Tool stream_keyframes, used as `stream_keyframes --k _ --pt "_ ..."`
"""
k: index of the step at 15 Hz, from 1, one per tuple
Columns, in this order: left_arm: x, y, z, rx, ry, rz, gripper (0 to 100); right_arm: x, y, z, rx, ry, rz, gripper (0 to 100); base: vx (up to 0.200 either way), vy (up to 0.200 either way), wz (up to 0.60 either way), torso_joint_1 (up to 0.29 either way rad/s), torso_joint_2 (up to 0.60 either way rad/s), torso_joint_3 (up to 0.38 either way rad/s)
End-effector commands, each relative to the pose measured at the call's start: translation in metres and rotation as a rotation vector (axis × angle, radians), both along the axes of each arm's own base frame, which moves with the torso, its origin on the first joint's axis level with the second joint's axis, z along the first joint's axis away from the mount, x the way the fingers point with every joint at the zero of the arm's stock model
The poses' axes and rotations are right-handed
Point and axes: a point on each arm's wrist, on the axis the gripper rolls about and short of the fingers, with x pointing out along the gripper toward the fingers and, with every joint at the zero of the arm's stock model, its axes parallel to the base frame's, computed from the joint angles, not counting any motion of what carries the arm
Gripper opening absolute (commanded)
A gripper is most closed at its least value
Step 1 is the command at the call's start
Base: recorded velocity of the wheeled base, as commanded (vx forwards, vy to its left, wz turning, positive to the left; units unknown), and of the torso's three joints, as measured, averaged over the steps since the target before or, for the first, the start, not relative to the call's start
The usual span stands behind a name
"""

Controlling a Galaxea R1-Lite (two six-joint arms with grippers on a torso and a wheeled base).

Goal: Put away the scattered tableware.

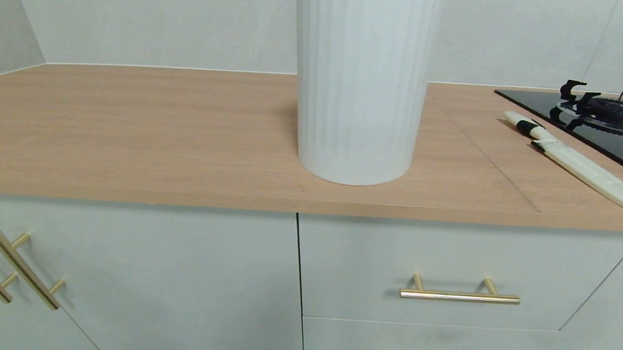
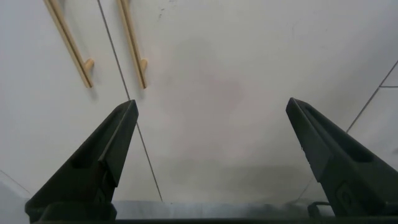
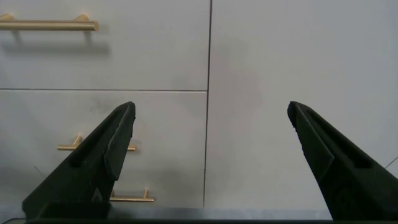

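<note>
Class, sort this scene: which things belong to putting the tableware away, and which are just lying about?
Job: white knife, likely the white ribbed container.
Just there: gas hob, wooden countertop, drawer handles.

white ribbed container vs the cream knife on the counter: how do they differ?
The tall white ribbed container stands upright; the cream knife with black bands lies flat. The container sits mid-counter; the knife lies to the right, beside the black hob. Both rest on the wooden countertop.

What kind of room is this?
Most likely a kitchen: a black gas stove sits in a wooden countertop, a knife lies beside it, and drawers with gold handles are below.
</note>
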Motion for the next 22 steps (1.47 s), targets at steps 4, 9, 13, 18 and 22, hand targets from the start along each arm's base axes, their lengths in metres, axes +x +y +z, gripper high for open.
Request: stream_keyframes --k 4,9,13,18,22 --pt "0.0000 0.0000 0.0000 0.000 0.000 0.001 100 0.0001 0.0000 0.0001 -0.001 0.001 0.002 100 0.000 0.000 0.00 0.000 0.00 0.000" --pt "0.0000 0.0000 0.0000 0.000 0.000 0.001 100 0.0001 0.0000 0.0001 -0.001 0.001 0.001 100 0.000 0.000 0.00 0.010 -0.07 -0.052" --pt "0.0000 0.0000 0.0000 0.000 0.000 0.001 100 0.0001 0.0000 0.0001 -0.001 0.001 0.001 100 0.000 0.000 0.00 0.107 -0.34 -0.292" --pt "0.0000 0.0000 0.0000 0.000 0.000 0.001 100 0.0001 0.0000 0.0001 -0.001 0.001 -0.001 100 0.000 0.000 0.00 0.148 -0.50 -0.294" --pt "0.0000 0.0000 0.0000 -0.002 0.000 0.001 100 0.0001 0.0000 0.0001 -0.001 0.001 0.001 100 0.000 0.000 0.00 0.179 -0.47 -0.293"
